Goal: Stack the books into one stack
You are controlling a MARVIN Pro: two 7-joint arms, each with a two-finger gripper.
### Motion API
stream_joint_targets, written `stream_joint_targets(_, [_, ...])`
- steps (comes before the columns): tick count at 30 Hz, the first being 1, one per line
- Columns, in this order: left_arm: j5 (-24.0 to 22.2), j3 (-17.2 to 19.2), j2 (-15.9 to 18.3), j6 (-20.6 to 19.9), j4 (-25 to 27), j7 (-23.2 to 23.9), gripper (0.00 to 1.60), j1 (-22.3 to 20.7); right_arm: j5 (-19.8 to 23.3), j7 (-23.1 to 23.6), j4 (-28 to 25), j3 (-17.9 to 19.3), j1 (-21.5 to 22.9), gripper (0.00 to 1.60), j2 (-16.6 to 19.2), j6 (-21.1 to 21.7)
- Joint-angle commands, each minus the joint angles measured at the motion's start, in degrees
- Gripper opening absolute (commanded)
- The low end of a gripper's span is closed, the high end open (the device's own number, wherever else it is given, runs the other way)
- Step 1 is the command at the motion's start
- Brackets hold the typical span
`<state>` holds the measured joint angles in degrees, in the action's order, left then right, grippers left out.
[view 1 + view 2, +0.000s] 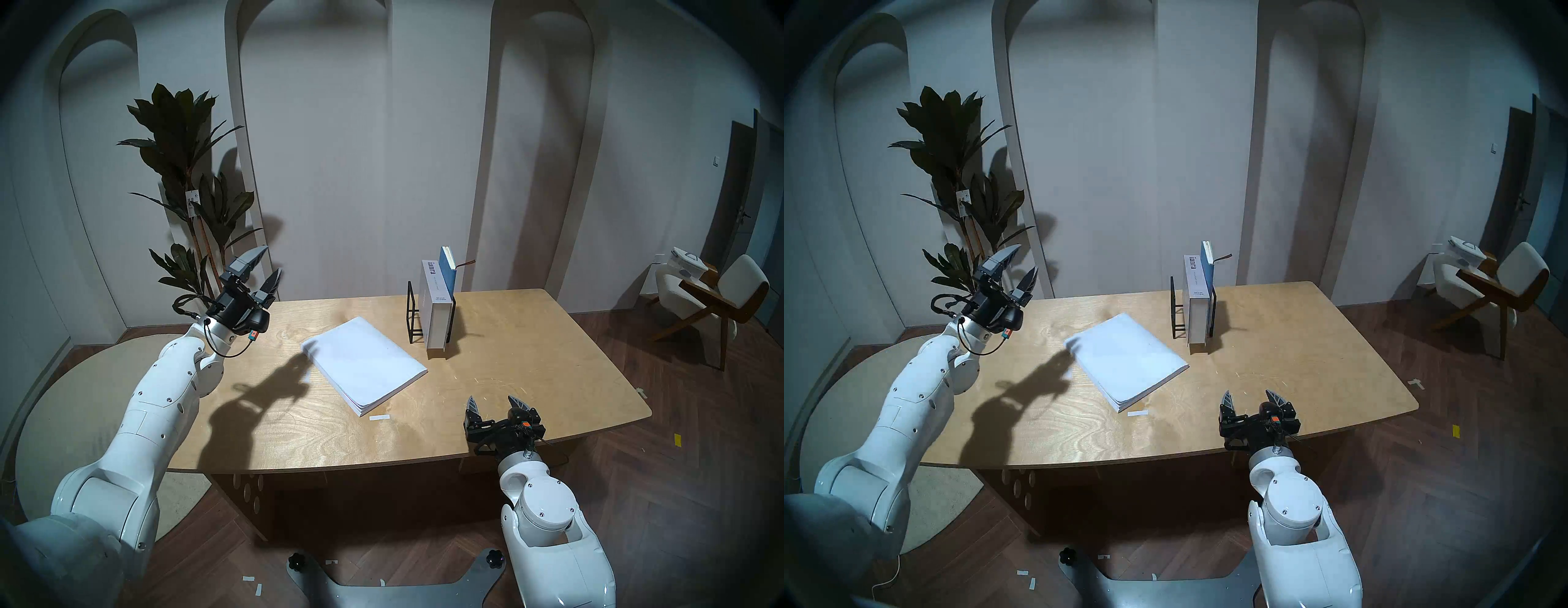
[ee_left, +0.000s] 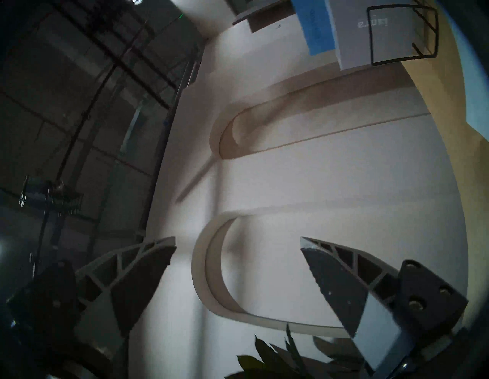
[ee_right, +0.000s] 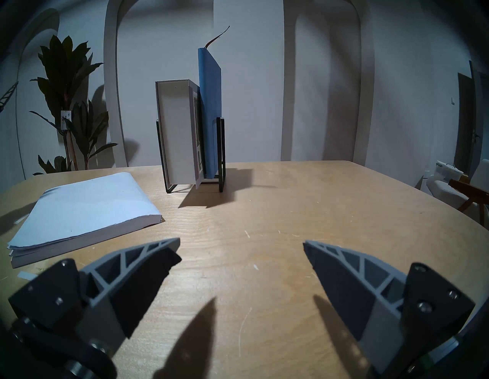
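Three books wait on the table (image 1: 530,361): a floppy white softcover (image 1: 365,365) lies flat mid-table, best lifted by its spine edge; the heavy, rigid "ianra" volume (image 1: 435,310) and slim blue book (image 1: 448,271) stand in one black rack (image 1: 413,312) near the far edge. Left gripper (image 1: 265,271) and right gripper (image 1: 494,403) gape wide, empty.

A large white softcover (image 1: 362,365) lay flat on the surface (image 1: 530,352). The thick white-grey "ianra" book (image 1: 435,312) and the thin blue book (image 1: 449,269) with its dark ribbon stood upright in the black wire rack (image 1: 412,316).
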<state>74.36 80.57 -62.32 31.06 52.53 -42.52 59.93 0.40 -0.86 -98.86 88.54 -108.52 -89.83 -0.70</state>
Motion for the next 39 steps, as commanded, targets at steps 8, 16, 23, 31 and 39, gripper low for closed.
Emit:
stream_joint_targets(8, [-19.8, 8.4, -9.9, 3.7, -2.9, 7.1, 1.6, -3.5, -2.6, -0.4, -0.4, -1.4, 2.1, 1.6, 0.6, 0.1])
stream_joint_targets(16, [-29.1, 11.7, -12.4, 3.4, -2.4, 13.8, 1.6, -3.9, -8.2, -1.9, 0.3, -4.1, 5.5, 1.6, 1.9, -0.4])
stream_joint_targets(23, [-35.5, 13.7, -13.4, 1.7, -0.8, 20.4, 1.6, -3.7, -13.1, -4.0, 2.5, -6.1, 9.4, 1.6, 2.2, -0.4])
stream_joint_targets(31, [-40.8, 15.3, -14.1, -1.8, 2.0, 27.3, 1.6, -3.0, -17.2, -8.8, 6.9, -7.4, 14.4, 1.6, 0.0, -0.3])
stream_joint_targets(39, [-44.4, 16.4, -14.4, -5.5, 4.9, 33.0, 1.6, -2.2, -15.2, -13.8, 13.2, -9.0, 19.1, 1.6, -1.1, -3.3])
